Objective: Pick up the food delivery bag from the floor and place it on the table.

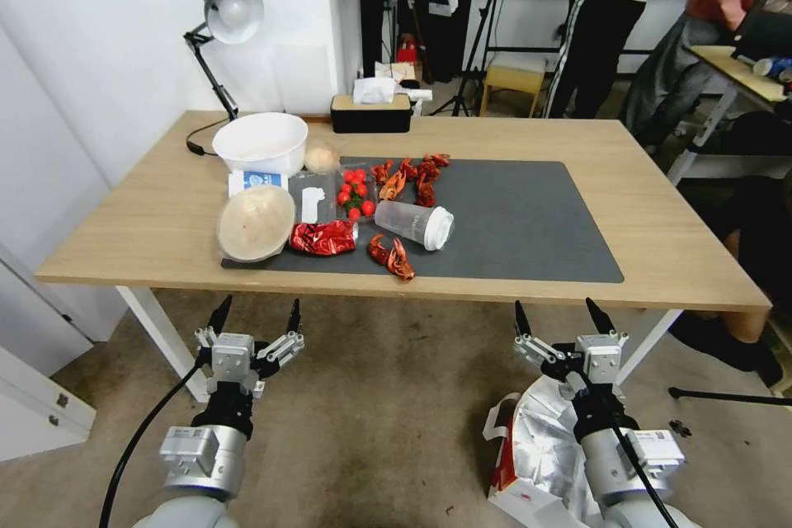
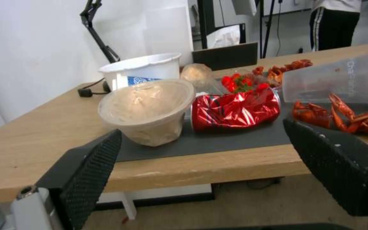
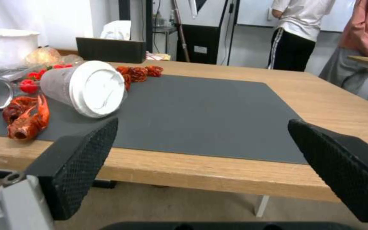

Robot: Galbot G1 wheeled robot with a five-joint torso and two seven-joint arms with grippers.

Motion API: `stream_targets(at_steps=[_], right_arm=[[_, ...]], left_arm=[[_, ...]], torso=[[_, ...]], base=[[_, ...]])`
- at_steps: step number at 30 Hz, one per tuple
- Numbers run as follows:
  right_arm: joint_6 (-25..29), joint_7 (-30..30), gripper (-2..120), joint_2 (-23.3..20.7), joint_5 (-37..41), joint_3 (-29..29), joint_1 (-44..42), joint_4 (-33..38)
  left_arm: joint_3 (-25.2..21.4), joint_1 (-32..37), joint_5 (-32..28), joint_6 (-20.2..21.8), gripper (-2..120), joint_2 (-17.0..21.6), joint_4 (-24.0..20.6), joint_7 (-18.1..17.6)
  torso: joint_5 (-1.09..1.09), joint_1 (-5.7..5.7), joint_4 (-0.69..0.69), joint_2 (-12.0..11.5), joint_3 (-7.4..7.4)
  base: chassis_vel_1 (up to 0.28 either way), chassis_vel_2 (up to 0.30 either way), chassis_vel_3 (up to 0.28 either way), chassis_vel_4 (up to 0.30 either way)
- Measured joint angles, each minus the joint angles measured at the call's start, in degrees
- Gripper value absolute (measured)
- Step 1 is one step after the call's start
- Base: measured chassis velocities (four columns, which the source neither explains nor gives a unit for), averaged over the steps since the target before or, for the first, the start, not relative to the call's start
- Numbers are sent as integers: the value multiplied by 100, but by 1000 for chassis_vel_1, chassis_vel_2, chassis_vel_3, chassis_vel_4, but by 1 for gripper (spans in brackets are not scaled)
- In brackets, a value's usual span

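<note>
Below the desk's near edge, both tools hang with fingers spread, gripping nothing: the left tool [image 1: 256, 316] under the near-left corner, the right tool [image 1: 561, 316] toward the near-right. The large white paper delivery bag with red side panels and silver foil lining [image 1: 532, 450] lies on the worn beige carpet floor [image 1: 396, 412], beneath the right arm. The wide light-wood desk with a dark grey mat [image 1: 660, 239] carries food clutter at its left.

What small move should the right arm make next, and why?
Probably lower the right gripper toward the bag. The bag sits on the floor under that arm, ungrasped; both grippers hang open before the table, the left gripper farther off.
</note>
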Motion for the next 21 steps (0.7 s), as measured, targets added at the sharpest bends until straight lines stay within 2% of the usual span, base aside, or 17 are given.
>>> stream_targets(at_steps=[14, 17, 19, 20, 21], right_arm=[[3, 1, 100, -7, 4, 0, 7, -7], [82, 35, 100, -128, 57, 14, 122, -112], [379, 199, 100, -558, 231, 114, 541, -485], [502, 271, 100, -751, 300, 168, 725, -626], [502, 271, 100, -751, 300, 168, 725, -626]], left_arm=[[0, 0, 0, 0, 96, 0, 0, -1], [-1, -19, -38, -25, 97, 43, 29, -24], [-28, -125, -260, -171, 103, 258, 195, -171], [-72, -240, -497, -330, 105, 498, 362, -331], [-72, -240, -497, -330, 105, 498, 362, -331]], torso=[[0, 0, -1, 0, 0], [0, 0, -3, 1, 0], [3, -1, 1, 1, 0], [0, 0, 7, 0, 0], [0, 0, 7, 0, 0]], base=[[0, 0, 0, 0], [0, 0, 0, 0], [0, 0, 0, 0], [0, 0, 0, 0], [0, 0, 0, 0]])
